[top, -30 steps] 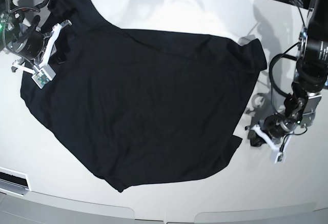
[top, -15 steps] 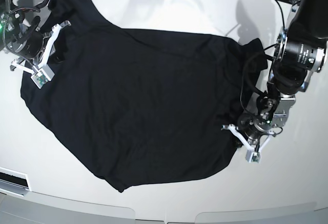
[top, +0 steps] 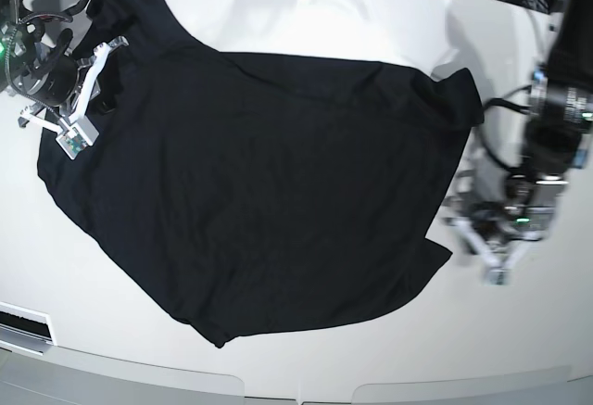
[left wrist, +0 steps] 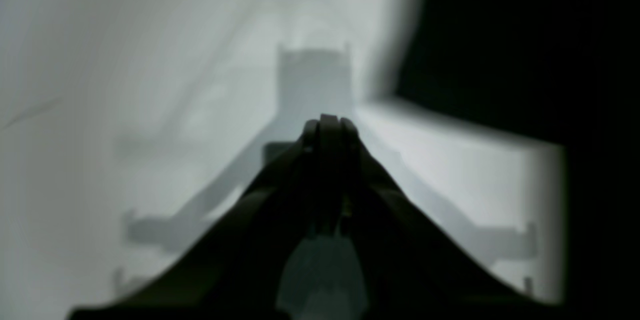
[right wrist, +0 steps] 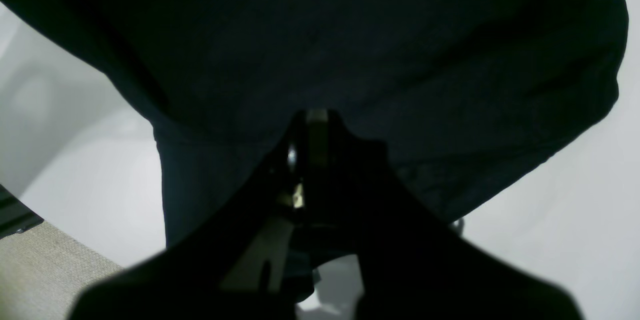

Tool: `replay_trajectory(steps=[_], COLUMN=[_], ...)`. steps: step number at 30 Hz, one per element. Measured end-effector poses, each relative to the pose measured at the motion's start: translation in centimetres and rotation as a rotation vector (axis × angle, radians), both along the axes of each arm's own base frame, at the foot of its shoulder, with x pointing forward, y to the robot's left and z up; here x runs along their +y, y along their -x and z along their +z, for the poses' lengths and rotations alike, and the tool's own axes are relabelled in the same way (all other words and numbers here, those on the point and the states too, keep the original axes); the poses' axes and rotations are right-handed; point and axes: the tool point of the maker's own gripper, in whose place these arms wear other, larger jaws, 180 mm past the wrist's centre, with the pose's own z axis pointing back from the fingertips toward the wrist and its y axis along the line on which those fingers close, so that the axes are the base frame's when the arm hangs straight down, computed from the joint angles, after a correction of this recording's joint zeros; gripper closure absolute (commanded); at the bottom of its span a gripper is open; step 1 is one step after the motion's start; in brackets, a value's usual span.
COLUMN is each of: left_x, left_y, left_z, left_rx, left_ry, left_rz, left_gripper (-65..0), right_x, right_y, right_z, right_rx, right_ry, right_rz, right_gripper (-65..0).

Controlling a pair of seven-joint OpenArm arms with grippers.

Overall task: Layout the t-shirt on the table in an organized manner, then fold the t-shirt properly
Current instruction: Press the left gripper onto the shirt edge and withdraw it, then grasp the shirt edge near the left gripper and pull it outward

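Left wrist view. The left gripper [left wrist: 324,125] rises dark and blurred from the 6 o'clock edge, its jaws pressed together with nothing between them. It hangs over the glossy white table [left wrist: 125,85], which mirrors the gripper's pale frame. The t-shirt [left wrist: 525,35] fills the 1 to 4 o'clock side as a black mass; a straight cloth edge runs from about 12 o'clock down, then turns toward 3 o'clock. Gripper and cloth are apart.

Right wrist view. The right gripper [right wrist: 312,130] enters from 6 o'clock, jaws closed to a narrow slit, the tips lying over the black fabric. Whether a fold is pinched between them cannot be told. The t-shirt [right wrist: 350,45] covers the upper part of the view, its rounded edge curving down at 3 to 4 o'clock; white table [right wrist: 575,210] shows at 4 and 8 o'clock.

Base view. The t-shirt [top: 259,183] lies spread flat near the middle of the table [top: 306,16]. Its long axis runs diagonally from 10 o'clock to 4 o'clock. One corner reaches the 11 o'clock area, another lobe points to 2 o'clock, and the lowest corner sits near 7 o'clock. The right gripper [top: 79,108] hangs above the cloth's 10 o'clock end. The left gripper [top: 486,247], motion-blurred, sits at 4 o'clock just beside the shirt's edge, on bare table.
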Motion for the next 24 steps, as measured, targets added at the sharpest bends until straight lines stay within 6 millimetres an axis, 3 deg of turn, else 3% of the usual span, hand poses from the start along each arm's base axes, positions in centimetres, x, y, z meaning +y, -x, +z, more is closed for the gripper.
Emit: replay_trajectory(steps=[2, 4, 6, 8, 12, 17, 20, 22, 24], left_x=[3.9, 6.6, 7.4, 6.1, 0.8, -0.4, -1.0, -1.3, -2.0], left_y=[-0.5, -1.7, -2.9, -3.6, -2.5, -1.5, -0.7, 0.9, 2.8], left_z=[2.4, 5.7, 8.5, 9.7, 9.4, 9.0, 8.6, 7.1, 5.2], left_rx=[-0.033, -0.098, -0.154, -0.144, -0.022, 0.074, 0.100, 0.172, 0.246], left_ry=[-0.027, -0.020, 0.040, 0.144, 0.359, 0.536, 0.642, 0.673, 0.711], left_rz=[0.066, 0.117, 0.125, 0.077, -0.118, -0.048, -0.018, -0.007, 0.003], left_gripper=[0.0, 0.0, 0.0, 0.0, 0.0, -2.2, -22.8, -35.6, -38.2], right_x=[0.0, 0.0, 0.3, 0.9, 1.6, 1.3, 1.4, 1.4, 1.3], right_y=[0.1, 0.1, 0.1, 0.1, 0.0, -0.2, -0.2, -0.2, -0.2], right_z=[0.0, 0.0, 0.1, 0.2, 0.6, 0.6, 0.6, 0.6, 0.6], right_rx=[0.004, 0.005, 0.006, 0.009, 0.003, -0.003, -0.003, -0.002, -0.003], right_ry=[0.002, 0.002, -0.020, -0.057, -0.106, -0.095, -0.095, -0.095, -0.095], right_rz=[0.000, 0.000, -0.001, -0.001, -0.002, -0.010, -0.009, -0.009, -0.010], right_gripper=[0.0, 0.0, 0.0, 0.0, 0.0, -21.3, -24.2, -24.2, -24.2])
